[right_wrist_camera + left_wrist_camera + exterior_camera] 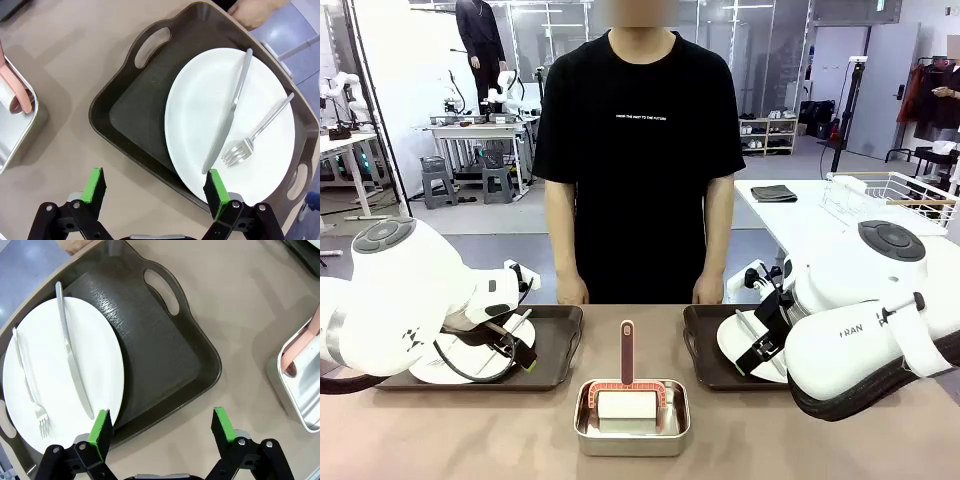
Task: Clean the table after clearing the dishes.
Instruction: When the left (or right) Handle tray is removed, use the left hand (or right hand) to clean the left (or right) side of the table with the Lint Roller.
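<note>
On the brownish table (470, 440), along its far edge, two dark handled trays: left tray (558, 345) toward the left corner, right tray (703, 350) toward the right corner. On each, a round white plate. Left plate (102, 365) with left knife (71, 355) and left fork (27, 375) lying side by side. Right plate (200, 125) with right knife (228, 110) and right fork (260, 125) likewise. Between the trays, toward the near edge, a small steel pan (582, 420) holding a white block (627, 405) and a pink-handled tool (627, 350).

Left gripper (162, 427) above the left tray's rim, jaws spread wide, nothing between them. One green pad over the plate's edge, the other over bare tabletop. Right gripper (155, 189) above the right tray's rim, jaws equally wide apart, empty. Contact with either tray: none.

Person's hands (572, 292) at the far edge, one behind each tray.
</note>
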`<state>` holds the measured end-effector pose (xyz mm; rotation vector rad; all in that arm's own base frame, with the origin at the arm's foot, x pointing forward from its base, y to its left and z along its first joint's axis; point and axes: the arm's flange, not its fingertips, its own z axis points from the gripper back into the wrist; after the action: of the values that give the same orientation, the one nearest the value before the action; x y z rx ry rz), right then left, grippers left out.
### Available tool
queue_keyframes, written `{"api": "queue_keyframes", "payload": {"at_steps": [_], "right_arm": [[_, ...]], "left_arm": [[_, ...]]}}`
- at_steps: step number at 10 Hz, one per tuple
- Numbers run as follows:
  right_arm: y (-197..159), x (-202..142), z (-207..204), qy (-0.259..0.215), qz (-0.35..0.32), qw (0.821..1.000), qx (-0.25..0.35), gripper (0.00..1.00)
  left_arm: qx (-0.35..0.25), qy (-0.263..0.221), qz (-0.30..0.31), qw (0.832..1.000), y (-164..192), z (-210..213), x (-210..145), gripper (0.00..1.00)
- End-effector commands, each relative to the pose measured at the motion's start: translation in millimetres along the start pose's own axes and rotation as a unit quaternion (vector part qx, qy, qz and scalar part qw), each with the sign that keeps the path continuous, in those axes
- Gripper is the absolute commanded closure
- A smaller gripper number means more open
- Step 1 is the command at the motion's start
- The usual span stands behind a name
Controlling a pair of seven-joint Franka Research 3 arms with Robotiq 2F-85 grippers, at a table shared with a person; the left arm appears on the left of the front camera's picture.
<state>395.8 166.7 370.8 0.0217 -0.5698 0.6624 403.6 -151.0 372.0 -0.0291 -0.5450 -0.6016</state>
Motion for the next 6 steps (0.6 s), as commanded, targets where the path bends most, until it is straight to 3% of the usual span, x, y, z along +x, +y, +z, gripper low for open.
{"api": "queue_keyframes", "payload": {"at_steps": [1,6], "right_arm": [[0.0,0.0,0.0,0.0,0.0,1.0,0.0,0.0],[0.0,0.0,0.0,0.0,0.0,1.0,0.0,0.0]], "left_arm": [[0.0,0.0,0.0,1.0,-0.2,0.0,0.1,0.0],[0.0,0.0,0.0,1.0,-0.2,0.0,0.1,0.0]]}}
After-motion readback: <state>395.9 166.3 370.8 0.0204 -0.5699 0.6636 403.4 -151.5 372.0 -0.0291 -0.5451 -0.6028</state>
